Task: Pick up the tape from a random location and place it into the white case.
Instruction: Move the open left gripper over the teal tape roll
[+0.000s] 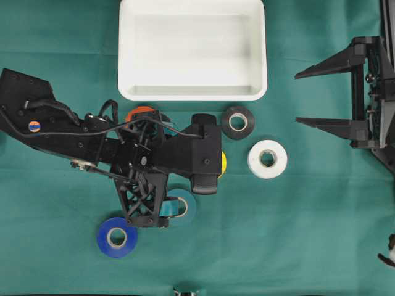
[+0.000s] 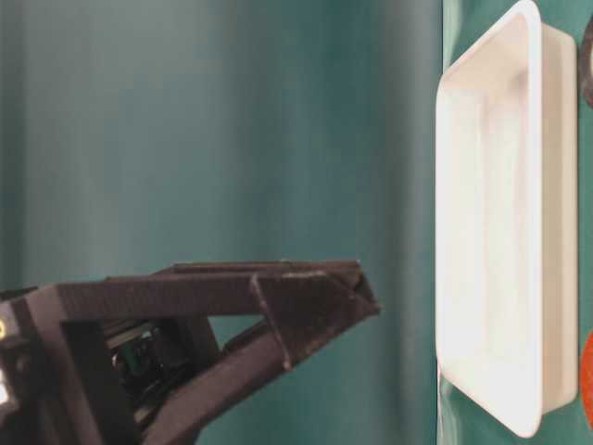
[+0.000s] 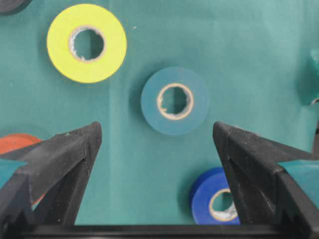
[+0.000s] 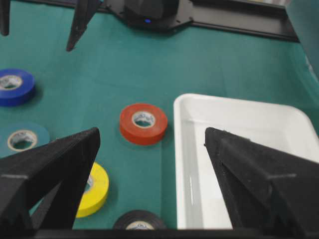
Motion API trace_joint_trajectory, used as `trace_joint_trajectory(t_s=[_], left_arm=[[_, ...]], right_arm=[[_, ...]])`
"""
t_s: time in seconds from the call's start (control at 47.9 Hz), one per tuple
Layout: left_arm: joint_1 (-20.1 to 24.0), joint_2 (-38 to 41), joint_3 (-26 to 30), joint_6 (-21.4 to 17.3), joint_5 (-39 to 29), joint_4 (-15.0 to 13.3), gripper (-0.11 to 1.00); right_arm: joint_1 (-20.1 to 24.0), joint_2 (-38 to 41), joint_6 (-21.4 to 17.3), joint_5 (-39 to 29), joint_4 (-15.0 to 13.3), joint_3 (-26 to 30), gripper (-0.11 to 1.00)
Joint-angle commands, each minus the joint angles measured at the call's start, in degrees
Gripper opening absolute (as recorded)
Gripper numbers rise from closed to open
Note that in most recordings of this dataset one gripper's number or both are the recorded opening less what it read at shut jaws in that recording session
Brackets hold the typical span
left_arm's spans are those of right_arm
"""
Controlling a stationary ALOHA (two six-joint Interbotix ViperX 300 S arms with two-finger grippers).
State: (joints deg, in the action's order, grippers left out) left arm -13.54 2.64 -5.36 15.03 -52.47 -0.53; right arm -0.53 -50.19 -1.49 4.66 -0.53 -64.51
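Item: teal tape roll (image 3: 174, 101), flat, at 12 o'clock between spread left gripper (image 3: 157, 137) fingers. Advice: centre, descend straight. Right gripper (image 4: 152, 142) jaws apart, idle. White case (image 1: 192, 91) empty.

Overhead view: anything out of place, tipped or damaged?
Nothing stands out. The white case sits square and holds nothing. The black, white, blue and teal rolls all lie flat on the cloth, apart. Both grippers are open, holding nothing.

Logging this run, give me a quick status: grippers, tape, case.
Left gripper open, over the teal tape, nothing held. Right gripper open, parked. White case has no tape in it. No obstruction seen.
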Motion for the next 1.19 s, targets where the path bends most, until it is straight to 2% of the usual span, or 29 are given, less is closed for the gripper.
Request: trace_joint_trajectory(t_s=[0.0,0.794,1.17], left_arm=[[-0.3,-0.7,1.2,-0.1,0.2,0.3,0.99],[-0.6,1.1,0.9,0.1,0.4,0.3,0.99],[-1.8,6.1,-1.2,0.1,2.7,0.4,0.99]], right_arm=[[0.1,0.3,0.1,0.2,0.0,1.5,0.92],[0.1,0.4,0.1,-0.8,-0.1,1.5,0.92],[0.1,0.4,0.0,-0.7,0.0,1.5,0.92]])
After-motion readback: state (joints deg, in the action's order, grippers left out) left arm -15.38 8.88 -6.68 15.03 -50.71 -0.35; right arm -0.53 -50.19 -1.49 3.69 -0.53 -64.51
